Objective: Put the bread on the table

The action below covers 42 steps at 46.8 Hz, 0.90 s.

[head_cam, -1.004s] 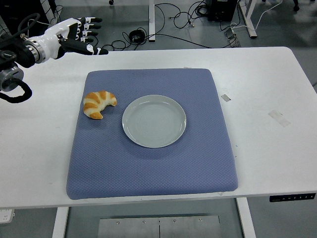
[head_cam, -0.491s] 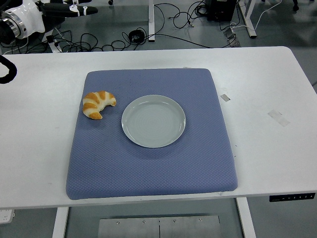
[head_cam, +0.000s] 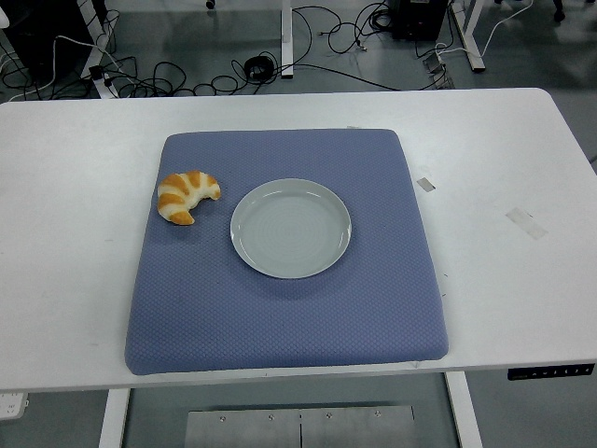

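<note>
A golden croissant (head_cam: 187, 195) lies on the blue mat (head_cam: 289, 308), just left of an empty pale plate (head_cam: 290, 228) at the mat's middle. The mat covers the centre of the white table (head_cam: 494, 252). Neither of my hands shows in the head view.
Two small pieces of tape lie on the table right of the mat, one (head_cam: 424, 184) near its edge and one (head_cam: 525, 221) further right. Cables (head_cam: 308, 47) and desk legs lie on the floor beyond the table's far edge.
My left hand, open at the upper left a second ago, has drawn up and out of the picture. The croissant and plate have not moved.
</note>
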Available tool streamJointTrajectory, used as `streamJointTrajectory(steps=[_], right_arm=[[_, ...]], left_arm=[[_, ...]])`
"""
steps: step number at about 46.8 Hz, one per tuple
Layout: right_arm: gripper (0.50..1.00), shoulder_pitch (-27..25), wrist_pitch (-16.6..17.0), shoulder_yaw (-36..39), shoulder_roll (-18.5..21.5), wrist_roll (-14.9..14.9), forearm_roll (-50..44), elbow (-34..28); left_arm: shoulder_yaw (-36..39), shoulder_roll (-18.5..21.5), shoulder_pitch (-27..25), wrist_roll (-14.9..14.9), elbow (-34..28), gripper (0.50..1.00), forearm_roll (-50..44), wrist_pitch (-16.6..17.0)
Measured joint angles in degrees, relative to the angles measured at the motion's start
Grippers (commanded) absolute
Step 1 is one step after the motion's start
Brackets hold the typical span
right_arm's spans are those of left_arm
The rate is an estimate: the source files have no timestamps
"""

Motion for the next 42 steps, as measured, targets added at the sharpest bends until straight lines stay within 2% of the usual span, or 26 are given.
streamJointTrajectory(steps=[10, 23, 42], right_arm=[[1.000, 0.00, 0.00, 0.00, 0.00, 0.01, -0.01, 0.04], [1.000, 0.00, 0.00, 0.00, 0.00, 0.00, -0.02, 0.00], [1.000, 0.00, 0.00, 0.00, 0.00, 0.00, 0.00, -0.01]], left_arm=[[-6.82, -1.21, 3.09, 0.00, 3.57, 0.963, -0.37, 0.12], [-8.03, -4.52, 3.86, -0.01, 10.48, 0.963, -0.37, -0.66], [-8.03, -4.88, 5.35, 0.00, 10.83, 0.963, -0.33, -0.63]])
